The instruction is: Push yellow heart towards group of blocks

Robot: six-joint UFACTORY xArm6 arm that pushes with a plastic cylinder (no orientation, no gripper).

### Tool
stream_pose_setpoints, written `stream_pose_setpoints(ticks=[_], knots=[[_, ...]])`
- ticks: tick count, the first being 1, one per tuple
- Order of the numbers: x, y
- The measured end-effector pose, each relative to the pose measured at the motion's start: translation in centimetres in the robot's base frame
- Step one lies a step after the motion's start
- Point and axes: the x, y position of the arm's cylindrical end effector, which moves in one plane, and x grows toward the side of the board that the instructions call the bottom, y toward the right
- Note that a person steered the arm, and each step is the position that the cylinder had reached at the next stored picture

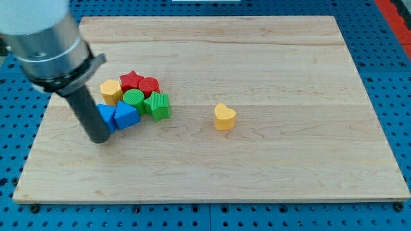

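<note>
The yellow heart (225,117) lies alone on the wooden board, right of centre. A group of blocks sits to its left: a yellow hexagon (110,92), a red star (132,81), a red block (149,85), a green cylinder (133,99), a green star-like block (157,105), and two blue blocks (126,116) (106,117). My tip (99,138) rests on the board at the group's lower left, touching or just beside the left blue block, far left of the yellow heart.
The wooden board (270,173) lies on a blue perforated table (398,96). The arm's grey cylinder (48,38) fills the view's top left corner above the rod.
</note>
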Motion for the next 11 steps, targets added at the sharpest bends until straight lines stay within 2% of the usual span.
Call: stream_pose_setpoints(ticks=[1,2,3,4,5,6,7,9,10,11], knots=[[-3.2,-1.4],[-1.0,-1.7],[4.9,4.2],[4.3,17.5],[-1.8,25.0],[-4.3,23.3],[-2.0,17.5],[1.6,15.6],[1.4,12.1],[-1.7,8.6]])
